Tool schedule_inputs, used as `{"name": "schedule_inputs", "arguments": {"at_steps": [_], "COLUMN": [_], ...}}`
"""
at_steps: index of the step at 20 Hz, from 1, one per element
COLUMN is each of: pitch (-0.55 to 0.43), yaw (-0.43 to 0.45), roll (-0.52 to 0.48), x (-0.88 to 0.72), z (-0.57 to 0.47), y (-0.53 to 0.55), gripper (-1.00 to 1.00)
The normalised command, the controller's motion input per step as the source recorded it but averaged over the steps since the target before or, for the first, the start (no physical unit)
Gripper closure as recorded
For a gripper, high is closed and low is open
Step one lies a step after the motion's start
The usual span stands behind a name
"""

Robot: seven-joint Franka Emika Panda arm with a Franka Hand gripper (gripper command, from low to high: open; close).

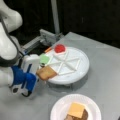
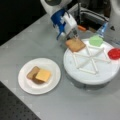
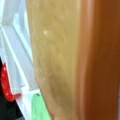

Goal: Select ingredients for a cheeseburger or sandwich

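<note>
Tan bread square (image 2: 75,44) | at divided tray (image 2: 100,75) edge | fingers (image 2: 74,35) open beside it

Looks like a robotics lab/test bench, not a real kitchen: bare grey table (image 2: 30,32) w/ black backdrop behind, metal post (image 1: 55,16) & bracket at table's far edge, perforated black board (image 2: 15,110) at near corner.

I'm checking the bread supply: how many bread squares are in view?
2. One bread square sits at the divided tray's edge by the gripper. Another lies on the white plate under the cheese. More may be hidden there.
</note>
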Motion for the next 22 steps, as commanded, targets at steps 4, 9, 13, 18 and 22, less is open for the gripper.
{"name": "schedule_inputs", "arguments": {"at_steps": [4,9,13,18,22], "pitch": [0.017,0.02,0.013,0.011,0.02], "yaw": [0.061,0.047,0.055,0.064,0.05], "roll": [0.204,0.225,0.241,0.256,0.236], "x": [0.37,0.33,0.27,0.23,0.2], "z": [-0.08,-0.11,-0.09,-0.07,-0.09], "y": [-0.24,-0.27,-0.28,-0.27,-0.28], "gripper": [1.0,1.0,1.0,1.0,1.0]}}
